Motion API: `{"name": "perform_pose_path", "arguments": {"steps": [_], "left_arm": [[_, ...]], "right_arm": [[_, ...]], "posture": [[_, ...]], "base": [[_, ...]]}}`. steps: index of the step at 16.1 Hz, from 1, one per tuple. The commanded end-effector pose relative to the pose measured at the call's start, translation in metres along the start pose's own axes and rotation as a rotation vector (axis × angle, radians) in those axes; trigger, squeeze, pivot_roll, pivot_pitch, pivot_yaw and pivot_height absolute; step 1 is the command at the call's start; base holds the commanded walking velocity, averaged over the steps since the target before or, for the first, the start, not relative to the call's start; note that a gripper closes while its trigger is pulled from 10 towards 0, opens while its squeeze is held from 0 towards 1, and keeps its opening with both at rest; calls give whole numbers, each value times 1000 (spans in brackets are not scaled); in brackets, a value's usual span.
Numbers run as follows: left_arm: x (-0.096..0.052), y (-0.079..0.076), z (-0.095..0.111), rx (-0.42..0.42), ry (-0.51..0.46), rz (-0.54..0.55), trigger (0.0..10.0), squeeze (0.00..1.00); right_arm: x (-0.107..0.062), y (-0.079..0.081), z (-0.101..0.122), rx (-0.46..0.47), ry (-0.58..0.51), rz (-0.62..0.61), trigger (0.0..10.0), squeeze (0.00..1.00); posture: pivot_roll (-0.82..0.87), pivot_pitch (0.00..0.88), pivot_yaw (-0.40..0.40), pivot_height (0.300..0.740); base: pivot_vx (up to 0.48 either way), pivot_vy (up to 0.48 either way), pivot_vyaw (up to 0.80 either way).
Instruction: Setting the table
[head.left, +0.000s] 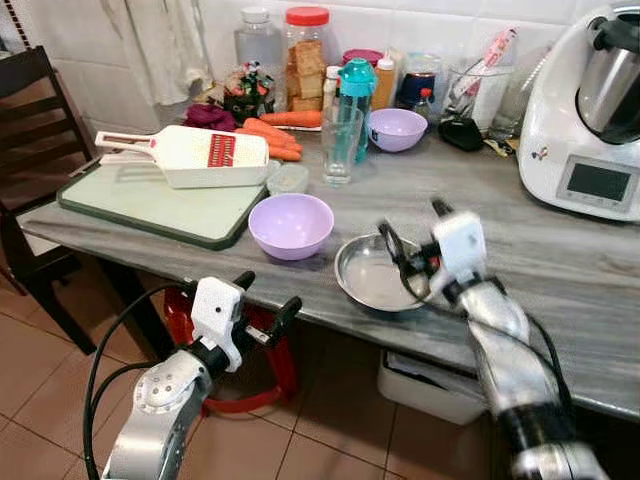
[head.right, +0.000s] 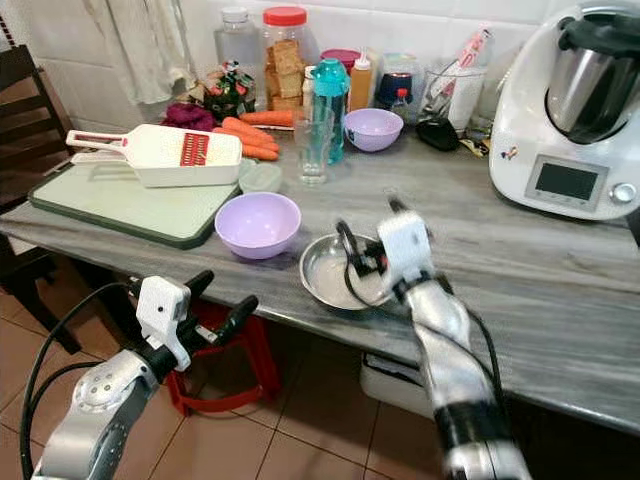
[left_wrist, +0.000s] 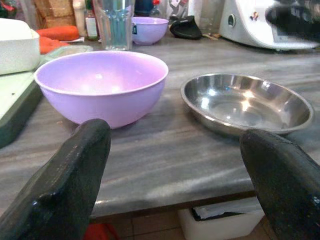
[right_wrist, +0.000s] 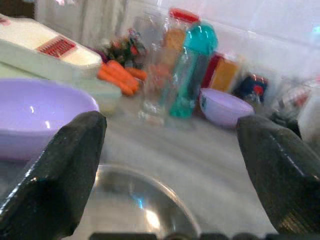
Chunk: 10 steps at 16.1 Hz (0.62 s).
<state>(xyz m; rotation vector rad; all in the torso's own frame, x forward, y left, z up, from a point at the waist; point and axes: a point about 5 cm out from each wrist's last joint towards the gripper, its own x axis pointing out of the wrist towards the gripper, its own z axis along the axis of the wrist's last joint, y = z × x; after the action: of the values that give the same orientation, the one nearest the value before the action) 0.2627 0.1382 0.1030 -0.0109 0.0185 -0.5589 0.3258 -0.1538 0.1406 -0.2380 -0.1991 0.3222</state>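
We see a grey wood-grain counter (head.left: 560, 270) with a shallow round stainless-steel dish (head.left: 372, 276) sitting near its front edge. Just to its left stands a lilac plastic bowl (head.left: 291, 224), close beside the dish but apart from it. Our right gripper (head.left: 410, 240) hovers over the right side of the steel dish, its two black fingers spread wide and holding nothing; in the right wrist view the dish lies below and between them. Our left gripper (head.left: 268, 302) hangs in front of the counter edge, slightly above tabletop height, also with its fingers spread and empty, facing the lilac bowl and the dish.

To the left on the counter lies a pale green cutting board (head.left: 150, 200) with a white mandoline slicer (head.left: 195, 155) resting on it. Behind these we see orange carrots (head.left: 272, 135), a clear drinking glass (head.left: 340, 145), a teal plastic bottle (head.left: 356, 95) and a second small lilac bowl (head.left: 397, 128). A white kitchen machine with a steel jug (head.left: 590, 110) stands at the far right. A dark wooden chair (head.left: 30, 130) stands at the left end.
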Motion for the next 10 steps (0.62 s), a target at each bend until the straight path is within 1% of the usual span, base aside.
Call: {"name": "perform_pose_path", "arguments": {"steps": [1,3,4,5,7,9,10], "left_arm": [[2,4,-1,0,2,48,10000,0],[3,6,-4,8,12,91,10000,0],[3,8,-5,14,19,114,10000,0],[3,8,-5,14,19,113,10000,0],[4,6,-5,15,18,110,10000,0],[6,5,-4,17,13,108,10000,0],[5,4,-3,8,10,100,10000,0]], "right_arm": [[-9,-2,7,5,18,-62,10000,1000],[-19,2,3,49,56,-96,10000,1000],[-26,7,0,94,93,-114,10000,1000],[-28,10,-1,123,105,-118,10000,1000],[-27,13,-2,151,141,-125,10000,1000],[-10,11,-1,149,211,-133,10000,275],[0,10,0,154,235,-127,10000,102]], "posture": [[-28,0,3,740],[-32,0,3,740],[-32,0,3,740],[-38,0,2,740],[-38,0,1,740],[-32,0,-3,740],[-30,0,-4,740]], "base": [[0,0,0],[0,0,0],[0,0,0],[0,0,0],[0,0,0],[0,0,0],[0,0,0]]}}
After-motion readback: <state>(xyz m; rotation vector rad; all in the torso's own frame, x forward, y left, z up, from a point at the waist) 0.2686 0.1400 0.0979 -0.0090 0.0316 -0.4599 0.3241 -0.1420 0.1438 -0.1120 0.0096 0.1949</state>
